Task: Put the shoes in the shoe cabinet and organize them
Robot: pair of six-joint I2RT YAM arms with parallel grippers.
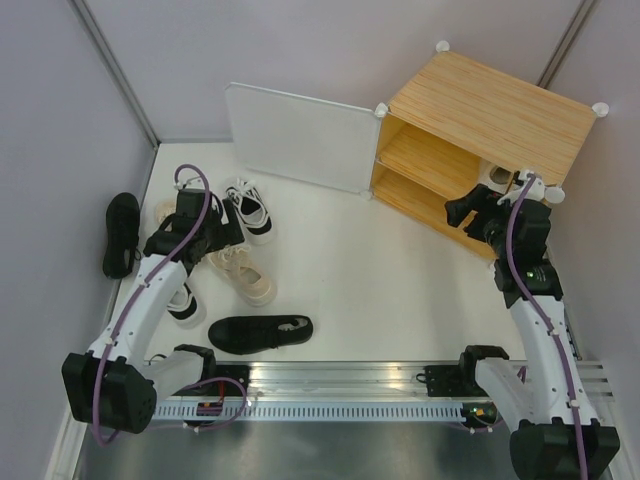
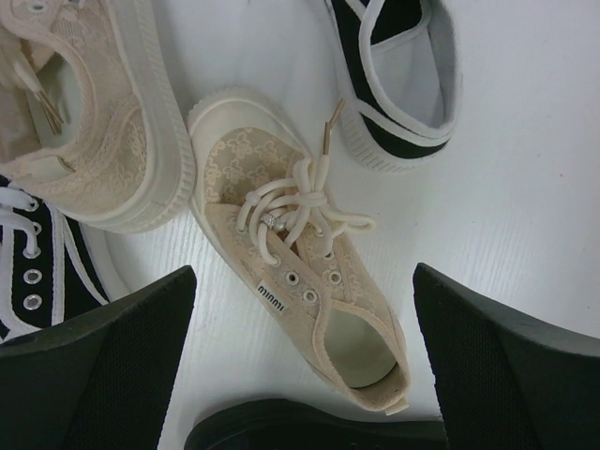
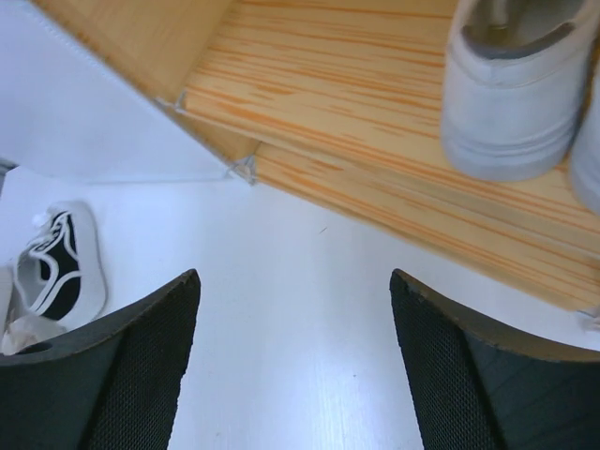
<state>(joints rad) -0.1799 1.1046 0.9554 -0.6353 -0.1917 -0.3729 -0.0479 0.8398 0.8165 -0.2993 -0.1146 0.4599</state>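
The shoe cabinet (image 1: 490, 115) stands at the far right corner of the worktop (image 1: 380, 290). Its white door (image 1: 300, 135) is swung wide toward the far edge, so both wooden shelves face the arms. At least one pair of white shoes (image 3: 511, 103) sits at the right end of the upper shelf, heels outward. That packs one end first and leaves bare board to the left of them.

The right end effector (image 3: 292, 281) hangs just outside the upper shelf with its jaws wide and nothing between them. It looks as if it has let the white shoes go, though that is a judgement.

The remaining shoes lie scattered along the left side of the worktop. An all-black shoe (image 1: 120, 235) lies by the left edge, and another black shoe (image 1: 260, 333) lies close to the near edge. Between them is a cluster of cream shoes and white ones with black trim.

The left end effector (image 2: 305, 272) hovers over this cluster, jaws fully apart. It is centred on a cream lace-up shoe (image 2: 281, 234) that lies on its sole with its toe touching a second cream shoe (image 2: 84, 122). A black-trimmed shoe (image 2: 394, 84) lies just beside them. Straddling the shoe suits a grasp across its sides.

The worktop is smooth, white and slightly glossy, so shoes may slide when nudged. A metal rail (image 1: 350, 385) along the near edge carries the arm bases. Plain pale grey-lilac walls close in the left, far and right sides.
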